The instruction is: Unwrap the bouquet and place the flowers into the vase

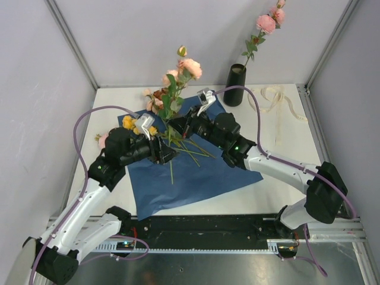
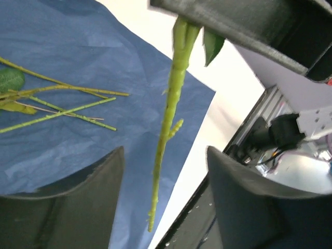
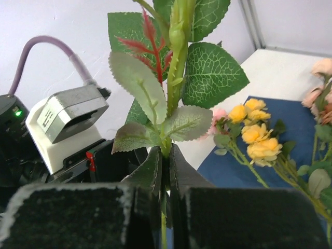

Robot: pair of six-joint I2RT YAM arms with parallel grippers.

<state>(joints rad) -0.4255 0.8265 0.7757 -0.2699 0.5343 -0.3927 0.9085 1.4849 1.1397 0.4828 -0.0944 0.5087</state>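
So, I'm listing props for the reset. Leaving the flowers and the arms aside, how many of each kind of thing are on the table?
Vase: 1
Paper sheet: 1
Ribbon: 1
Total: 3
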